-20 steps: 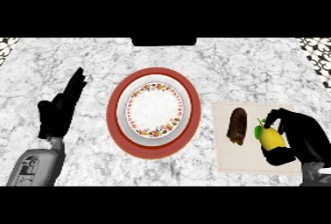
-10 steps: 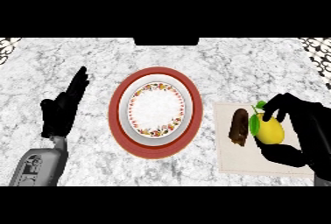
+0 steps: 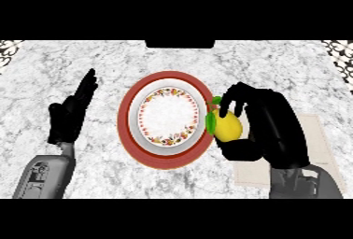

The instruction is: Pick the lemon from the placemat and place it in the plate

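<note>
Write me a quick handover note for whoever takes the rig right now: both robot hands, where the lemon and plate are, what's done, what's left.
Right robot hand: curled round the lemon, holding it beside the plate's right rim.
Left robot hand: open, resting at the left, holding nothing.
Placemat: at the right, mostly hidden under the right arm.
Done: lemon picked off the placemat.
Left: move it over the plate's white centre, set it down, let go.
</note>
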